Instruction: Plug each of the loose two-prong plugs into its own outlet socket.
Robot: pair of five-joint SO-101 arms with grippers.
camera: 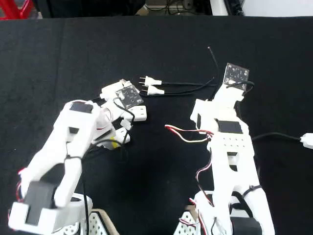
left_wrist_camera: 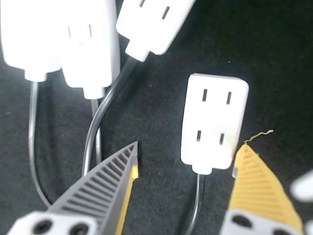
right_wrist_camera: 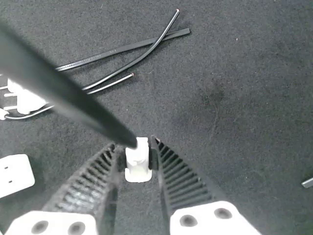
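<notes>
My right gripper is shut on a white plug, whose thick black cable rises toward the camera. Two loose two-prong plugs lie side by side at the table's middle, between both arms; they also show in the right wrist view as plugs. My left gripper is open and hangs over a white outlet block with two pairs of slots, one finger on each side of it, not touching it. More white outlets lie just beyond it.
Thin black loose wires trail over the black cloth past the right gripper. Another white outlet lies beside it. A white piece on a black cable sits at the right table edge. Both arms stand near the front.
</notes>
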